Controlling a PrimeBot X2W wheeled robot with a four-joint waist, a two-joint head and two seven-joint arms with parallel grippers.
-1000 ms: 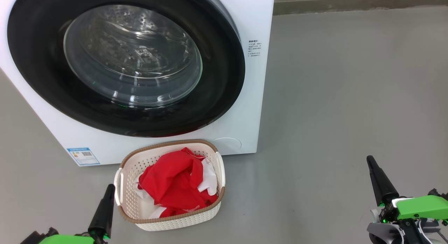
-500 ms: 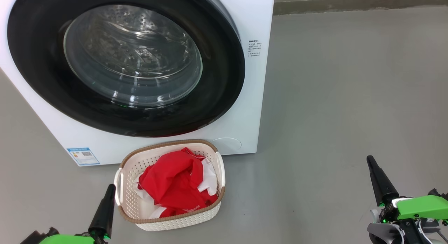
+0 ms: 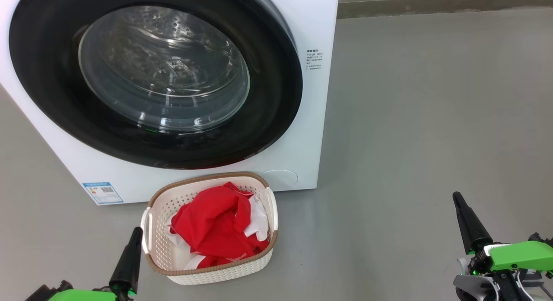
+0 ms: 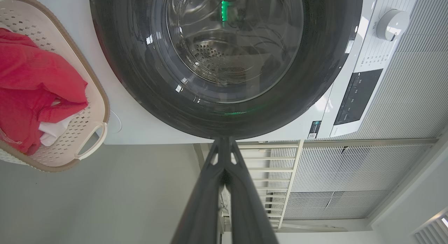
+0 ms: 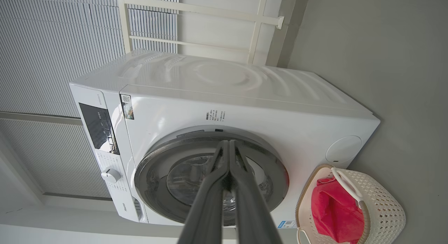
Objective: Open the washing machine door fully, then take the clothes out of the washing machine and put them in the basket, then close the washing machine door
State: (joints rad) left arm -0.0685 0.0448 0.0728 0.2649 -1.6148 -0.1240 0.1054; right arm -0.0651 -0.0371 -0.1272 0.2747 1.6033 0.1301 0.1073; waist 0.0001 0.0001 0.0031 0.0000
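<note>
The washing machine (image 3: 309,119) (image 5: 245,107) stands with its black-rimmed door (image 3: 155,76) (image 4: 224,62) (image 5: 210,177) shut flat against the front; bare steel drum shows through the glass. The red and white clothes (image 3: 216,225) (image 4: 31,93) (image 5: 332,210) lie piled in the cream basket (image 3: 207,273) (image 4: 91,97) (image 5: 381,205) on the floor in front of the machine. My left gripper (image 3: 137,230) (image 4: 224,140) is shut and empty, just left of the basket. My right gripper (image 3: 456,196) (image 5: 229,143) is shut and empty, far right of the basket.
Grey floor (image 3: 432,119) spreads wide to the right of the machine. A control panel and dial (image 4: 392,23) sit on the machine's top front. White slatted panels and a frame (image 5: 196,23) stand behind the machine.
</note>
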